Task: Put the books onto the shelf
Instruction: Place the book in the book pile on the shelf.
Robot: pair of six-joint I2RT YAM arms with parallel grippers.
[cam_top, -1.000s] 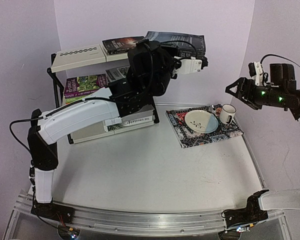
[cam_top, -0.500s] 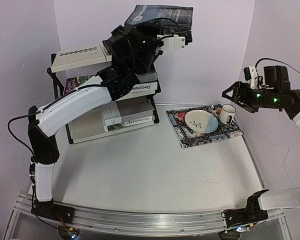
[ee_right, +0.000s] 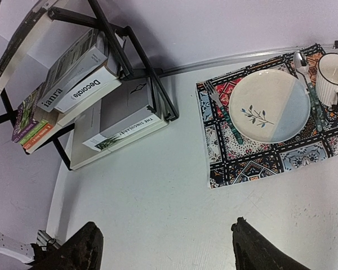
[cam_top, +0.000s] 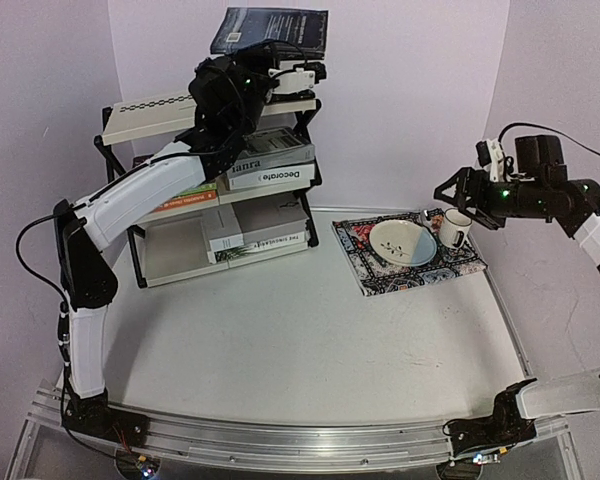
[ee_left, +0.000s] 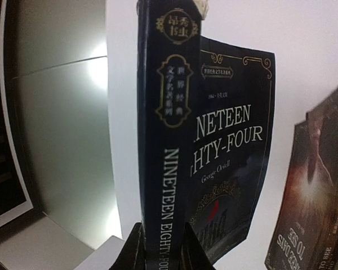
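You face a white worktop (cam_top: 310,340) closed in by three pale lilac walls: the back wall (cam_top: 430,120), the left wall (cam_top: 40,100) and the right wall (cam_top: 570,90). A curved aluminium rail (cam_top: 280,445) runs along the worktop's near edge. A thin metal strip (cam_top: 508,320) lines its right edge, beside the right wall. From the right wrist view, a similar edge strip (ee_right: 236,59) lies at the foot of the back wall. The light is soft and even, and shadows on the worktop are faint.
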